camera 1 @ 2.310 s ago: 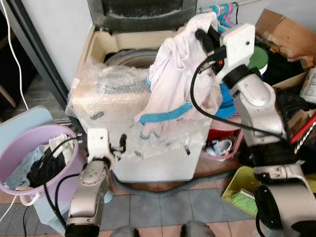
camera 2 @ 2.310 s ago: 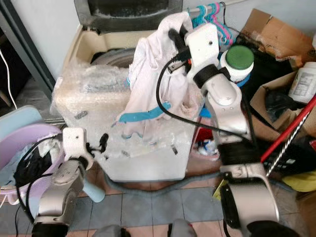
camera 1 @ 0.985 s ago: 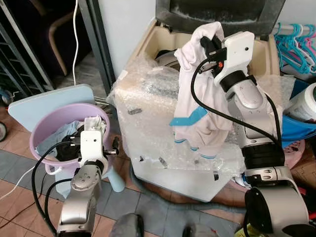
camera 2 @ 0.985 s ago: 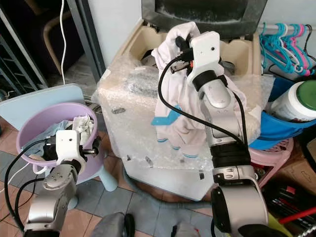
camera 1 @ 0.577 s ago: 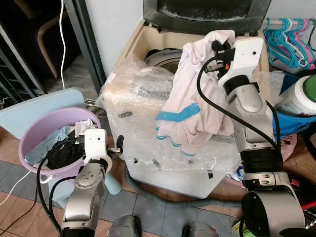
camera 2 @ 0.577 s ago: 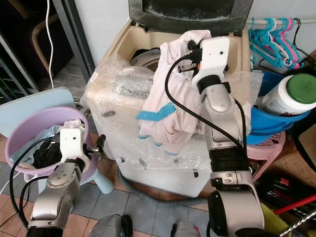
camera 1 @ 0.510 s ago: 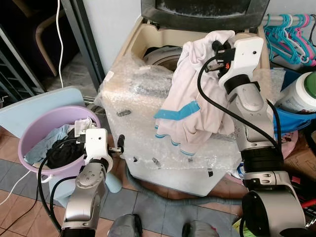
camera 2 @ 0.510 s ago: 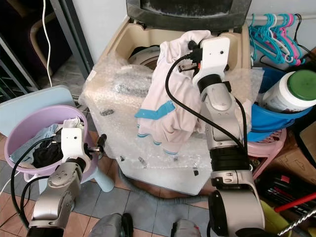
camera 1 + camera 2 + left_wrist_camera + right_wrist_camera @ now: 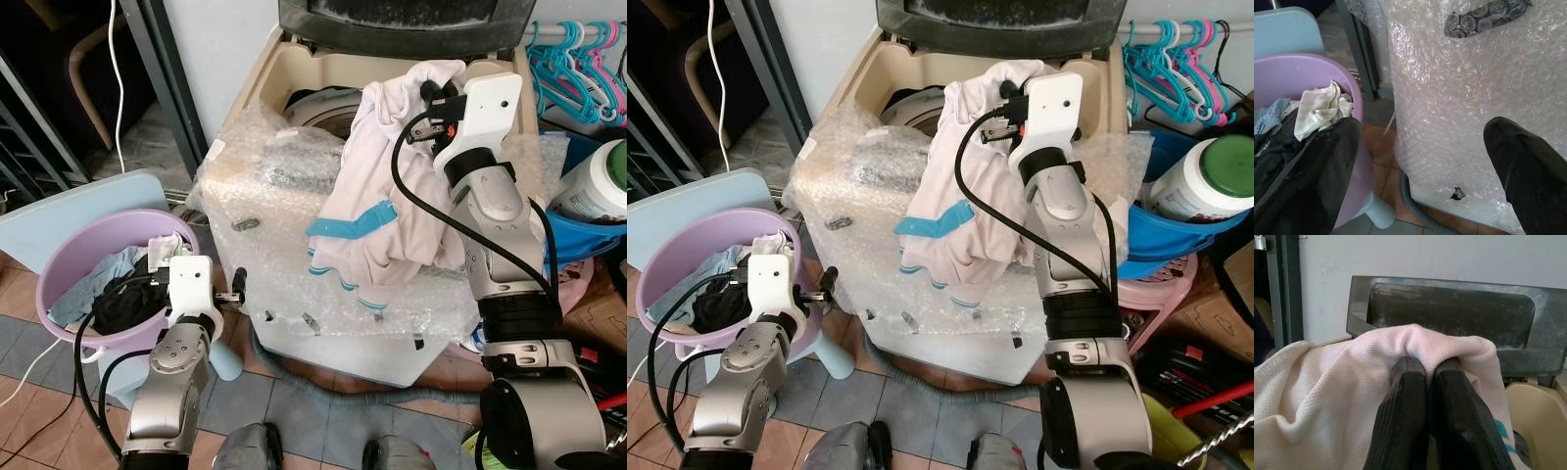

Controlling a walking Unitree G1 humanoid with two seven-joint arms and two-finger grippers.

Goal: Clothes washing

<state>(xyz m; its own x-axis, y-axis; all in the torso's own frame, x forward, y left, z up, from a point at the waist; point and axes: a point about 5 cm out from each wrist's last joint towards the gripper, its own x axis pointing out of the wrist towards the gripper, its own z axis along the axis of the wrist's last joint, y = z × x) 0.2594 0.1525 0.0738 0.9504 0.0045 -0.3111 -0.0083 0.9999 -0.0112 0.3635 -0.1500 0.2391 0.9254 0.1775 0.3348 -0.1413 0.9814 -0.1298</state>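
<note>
A pale pink garment with blue trim (image 9: 382,196) hangs over the front of a cream top-loading washing machine (image 9: 284,211) that is wrapped in bubble wrap. My right gripper (image 9: 429,90) is raised above the machine's open drum (image 9: 313,103) and is shut on the garment's top fold (image 9: 1415,340). The dark lid (image 9: 407,24) stands open behind it. Low on the left, my left gripper (image 9: 238,289) is open and empty, between the machine's side and a purple basin (image 9: 64,269) holding several clothes (image 9: 1317,110).
A light blue stool (image 9: 59,211) stands under the basin. A grey hose (image 9: 323,377) lies on the tiled floor by the machine's base. To the right are blue hangers (image 9: 578,59), a green-lidded white jar (image 9: 593,191) and a blue tub (image 9: 588,250). A dark metal frame (image 9: 162,69) stands at the left.
The whole picture has shifted as the camera moved. My right gripper still holds the garment raised over the machine, and the left arm stays low by the basin.
</note>
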